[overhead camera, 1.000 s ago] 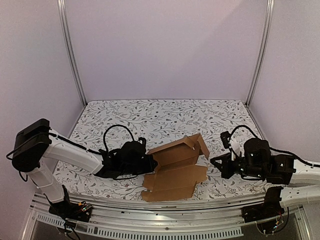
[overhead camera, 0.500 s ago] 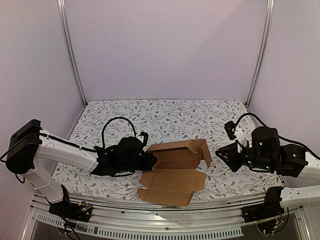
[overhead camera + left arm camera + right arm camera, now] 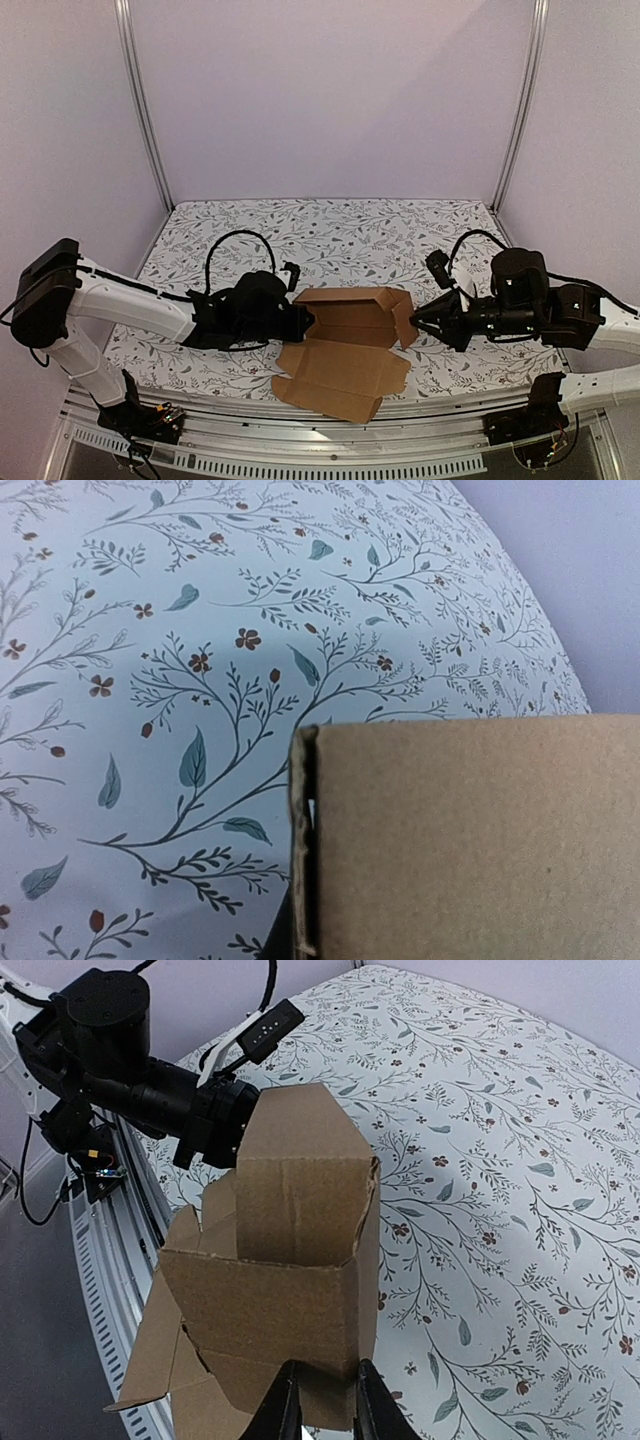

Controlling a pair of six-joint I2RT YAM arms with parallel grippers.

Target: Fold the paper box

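White floral-print table cover (image 3: 330, 225) carries a plain brown, half-folded cardboard box (image 3: 350, 320) near its front edge, left gripper (image 3: 297, 322) clamped on the box's left end, right gripper (image 3: 324, 1390) fingers slightly parted at its right flap.

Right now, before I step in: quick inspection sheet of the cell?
Surface: floral cloth, lying flat.
Job's things: paper box, part-folded; walls raised at the back, flat flaps spread toward the near edge.
Clutter: nothing seen.
Grippers: left gripper shut on the box's left end; right gripper narrowly open at its right end.
Cables: black cable loops above each wrist, clear of the box.
Surroundings: plain lilac walls, metal posts, rail along the near edge.
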